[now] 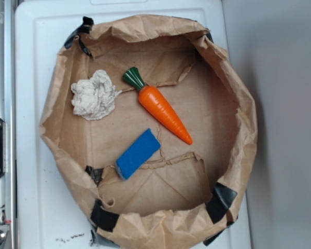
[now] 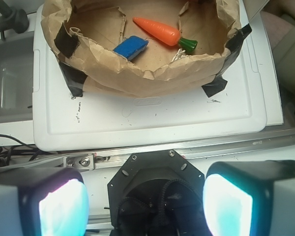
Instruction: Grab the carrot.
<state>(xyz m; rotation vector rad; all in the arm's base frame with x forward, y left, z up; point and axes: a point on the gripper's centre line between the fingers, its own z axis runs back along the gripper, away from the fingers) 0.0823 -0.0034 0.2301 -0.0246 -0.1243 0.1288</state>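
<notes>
lying diagonally on the floor of the crumpled brown paper basin [image 1: 233, 98], the glossy orange toy carrot [image 1: 165, 112] pointed its dark green stem toward a wad of white tissue [image 1: 95, 95]. a blue rectangular sponge [image 1: 138, 153] sat just beside its tip, seemingly not touching. the gripper [image 2: 146, 202] hung spread and empty, well apart, over the white plastic counter [image 2: 152, 118].

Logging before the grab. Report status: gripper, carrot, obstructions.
Gripper open, empty, back from the paper bin. Carrot flat on bin floor, untouched. Sponge and crumpled cloth nearby, both apart from it; nothing on top.
</notes>
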